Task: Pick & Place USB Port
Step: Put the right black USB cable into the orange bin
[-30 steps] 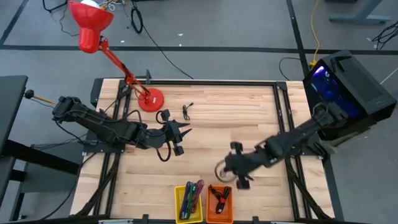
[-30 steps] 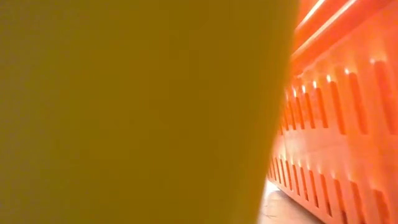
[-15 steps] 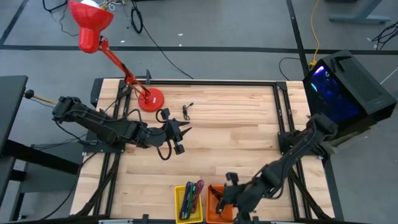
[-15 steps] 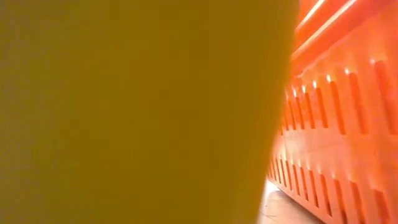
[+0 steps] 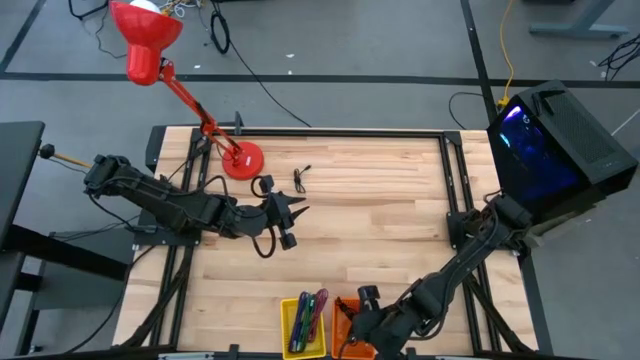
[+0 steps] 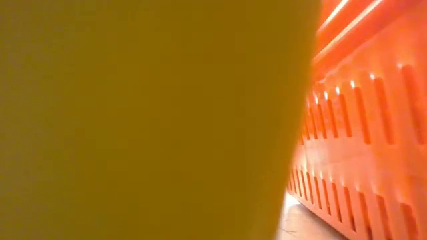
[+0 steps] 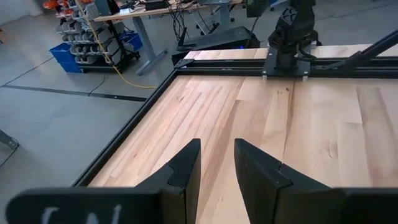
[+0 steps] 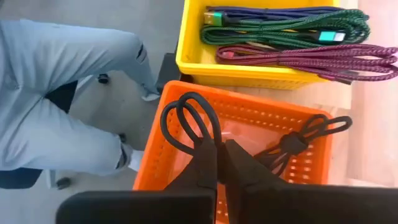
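Note:
My right gripper [image 5: 352, 326] hangs over the orange bin [image 5: 343, 345] at the table's near edge, shut on a black looped USB cable [image 8: 186, 121]. Another black cable [image 8: 298, 143] lies on the orange bin's floor. Beside it, the yellow bin [image 8: 249, 73] holds green, purple and blue braided cables [image 8: 292, 37]. A small black cable [image 5: 300, 179] lies on the table toward the far edge. My left gripper [image 5: 297, 211] waits above the table's left middle; in its wrist view its fingers [image 7: 216, 146] stand open with nothing between them. My right gripper pinches the black cable between its two shut fingers [image 8: 208, 158], on the strands where its two loops meet [image 8: 210, 144]. The fingers slant down from the table's right side. The loops stick out past the fingertips, above the orange bin's inside.
A red desk lamp [image 5: 240, 158] stands at the far left of the table. A dark computer case [image 5: 560, 140] sits off the right edge. A person's legs [image 8: 62, 93] show beyond the near edge. The two bins' walls [image 6: 153, 120] fill the low view.
My right gripper has carried the black cable from the table's middle right toward the near edge and somewhat left, sinking a little, and now stands over the orange bin. It has stayed shut.

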